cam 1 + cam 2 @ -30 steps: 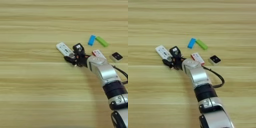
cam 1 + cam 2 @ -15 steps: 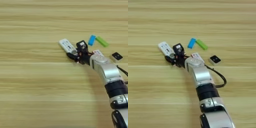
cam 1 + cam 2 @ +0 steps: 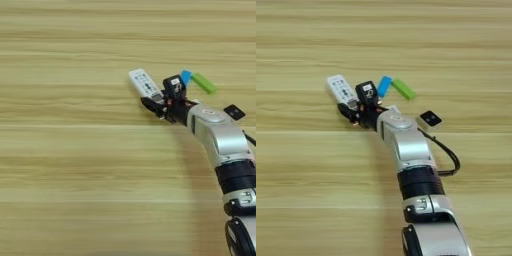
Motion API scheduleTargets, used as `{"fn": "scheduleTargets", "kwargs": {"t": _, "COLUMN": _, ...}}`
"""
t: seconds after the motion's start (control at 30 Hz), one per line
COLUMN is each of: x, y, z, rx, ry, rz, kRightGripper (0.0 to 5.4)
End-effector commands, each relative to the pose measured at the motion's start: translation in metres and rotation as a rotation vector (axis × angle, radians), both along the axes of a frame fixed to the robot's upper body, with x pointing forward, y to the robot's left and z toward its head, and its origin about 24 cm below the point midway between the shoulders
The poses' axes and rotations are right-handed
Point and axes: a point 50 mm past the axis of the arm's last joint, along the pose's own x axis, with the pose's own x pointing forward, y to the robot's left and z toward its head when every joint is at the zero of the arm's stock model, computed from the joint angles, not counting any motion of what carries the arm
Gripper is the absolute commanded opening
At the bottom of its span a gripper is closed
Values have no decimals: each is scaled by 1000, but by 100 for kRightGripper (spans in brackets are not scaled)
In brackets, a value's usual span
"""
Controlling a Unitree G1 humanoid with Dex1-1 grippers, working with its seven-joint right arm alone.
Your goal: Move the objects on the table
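Observation:
A long white remote control (image 3: 144,83) is held slanted just above the table (image 3: 60,150), right of centre. My right gripper (image 3: 160,96) is shut on its near end, one black finger (image 3: 151,105) below it and the other (image 3: 174,85) on its right side. The silver forearm (image 3: 406,145) comes in from the bottom right. A small black-topped beige square piece (image 3: 430,119) rests to the arm's right. Of the red-edged white packet only a pale corner (image 3: 392,108) peeks out beside the wrist; the arm covers the rest.
A blue block (image 3: 384,86) and a green block (image 3: 404,89) lie side by side just behind the gripper, close to its upper finger. A black cable (image 3: 448,155) loops off the forearm's right side.
The gripper and the remote control together have moved right and away from me, closer to the blue block. The blocks and the square piece have stayed put.

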Motion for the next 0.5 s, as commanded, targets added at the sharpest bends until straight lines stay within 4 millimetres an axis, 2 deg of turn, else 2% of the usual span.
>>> {"fn": "scheduleTargets", "kwargs": {"t": 0.03, "x": 17, "y": -6, "z": 47, "rx": -6, "ry": -198, "rz": -27, "kRightGripper": 290}}
{"fn": "scheduleTargets", "kwargs": {"t": 0.5, "x": 22, "y": -32, "z": 59, "rx": -10, "ry": -260, "rz": -166, "kRightGripper": 290}}
